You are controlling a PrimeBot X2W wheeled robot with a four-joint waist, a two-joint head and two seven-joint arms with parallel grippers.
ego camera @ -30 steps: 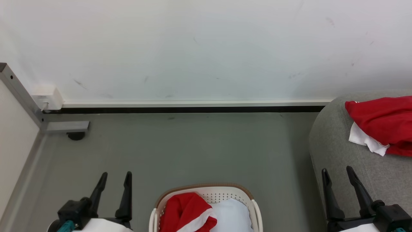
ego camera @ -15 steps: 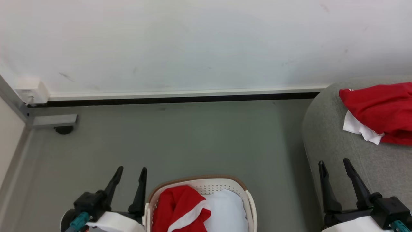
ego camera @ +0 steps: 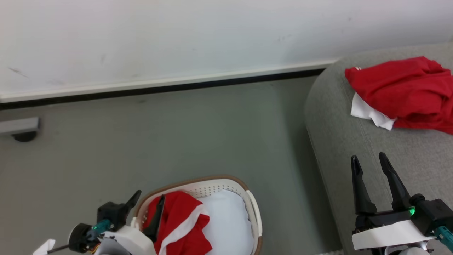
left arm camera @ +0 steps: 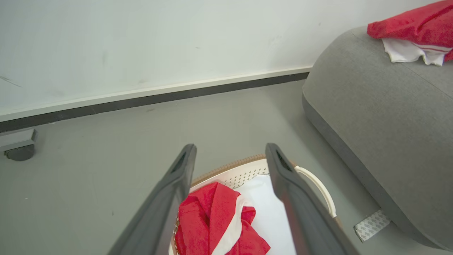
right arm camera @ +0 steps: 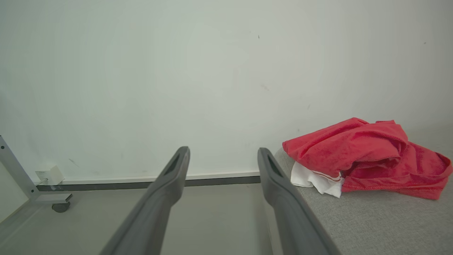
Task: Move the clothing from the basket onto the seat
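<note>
Slanting across red clothing [ego camera: 177, 206], white stripe [ego camera: 184, 226]

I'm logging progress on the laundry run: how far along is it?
Done: one red garment lies on the seat. In hand: nothing; the left gripper hangs open at the basket, the right gripper open by the seat. Left: a red-and-white garment and white fabric in the basket.

An oval white plastic basket [ego camera: 212, 185] stands on the smooth grey floor [ego camera: 177, 134] near a light grey fabric seat [ego camera: 354, 148], on which crumpled red-and-white clothing [ego camera: 400, 88] lies.
</note>
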